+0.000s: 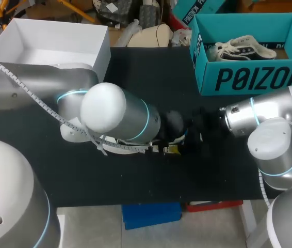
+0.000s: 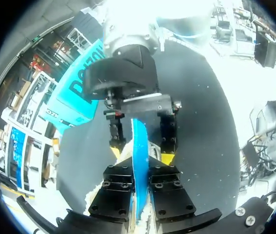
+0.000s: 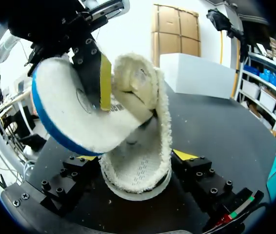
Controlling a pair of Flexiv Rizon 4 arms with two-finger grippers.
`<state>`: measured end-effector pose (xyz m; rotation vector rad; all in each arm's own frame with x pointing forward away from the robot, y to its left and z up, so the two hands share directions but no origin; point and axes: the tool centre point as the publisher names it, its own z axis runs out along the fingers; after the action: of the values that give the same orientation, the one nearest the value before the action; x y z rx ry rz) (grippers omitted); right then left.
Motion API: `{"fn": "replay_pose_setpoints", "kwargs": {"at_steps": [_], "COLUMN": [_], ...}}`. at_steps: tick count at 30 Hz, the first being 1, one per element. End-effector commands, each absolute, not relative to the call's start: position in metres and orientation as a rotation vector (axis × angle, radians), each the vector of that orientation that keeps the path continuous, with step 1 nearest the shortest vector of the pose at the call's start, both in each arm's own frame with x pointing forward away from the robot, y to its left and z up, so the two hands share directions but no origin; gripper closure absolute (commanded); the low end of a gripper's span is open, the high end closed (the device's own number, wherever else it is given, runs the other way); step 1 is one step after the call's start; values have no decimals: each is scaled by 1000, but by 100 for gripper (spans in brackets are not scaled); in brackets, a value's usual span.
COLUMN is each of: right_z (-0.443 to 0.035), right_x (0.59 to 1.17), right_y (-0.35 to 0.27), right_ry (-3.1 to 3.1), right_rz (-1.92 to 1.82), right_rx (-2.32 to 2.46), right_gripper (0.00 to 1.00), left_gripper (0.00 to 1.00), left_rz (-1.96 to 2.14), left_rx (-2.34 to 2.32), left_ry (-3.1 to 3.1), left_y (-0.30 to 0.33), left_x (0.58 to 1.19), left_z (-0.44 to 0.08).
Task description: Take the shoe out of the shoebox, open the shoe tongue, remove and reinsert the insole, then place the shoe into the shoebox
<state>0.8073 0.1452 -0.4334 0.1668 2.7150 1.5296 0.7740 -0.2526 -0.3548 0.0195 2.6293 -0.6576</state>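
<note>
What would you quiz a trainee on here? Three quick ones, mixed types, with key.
1. True or false: the right gripper has the shoe between its fingers.
2. What holds the insole? A) the left gripper B) the right gripper C) nothing, it lies on the table.
3. Fill in: the insole's fleecy top is white and its underside is ____.

Key: 1 true; 2 A; 3 blue.
</note>
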Motion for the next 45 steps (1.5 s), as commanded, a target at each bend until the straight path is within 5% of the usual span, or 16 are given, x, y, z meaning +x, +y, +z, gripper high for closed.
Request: {"fn": "replay_pose_setpoints", "kwargs": {"at_steps": [1, 22, 45], "right_z": [-435, -435, -435], "right_x": [808, 808, 808], "right_y": [145, 145, 145], "right_ry": [2717, 2717, 2717], "right_rz": [1529, 1529, 1529], "right_rx": [168, 168, 168], "right_gripper": [100, 100, 100], "left_gripper": [100, 100, 100], "left_rz": [-824, -1563, -1563], "left_rx": [26, -34, -34], "left_ry": [2659, 2522, 2522], "left_y": [-234, -231, -231], "left_x": [764, 698, 698], "left_z": [-312, -86, -86]}}
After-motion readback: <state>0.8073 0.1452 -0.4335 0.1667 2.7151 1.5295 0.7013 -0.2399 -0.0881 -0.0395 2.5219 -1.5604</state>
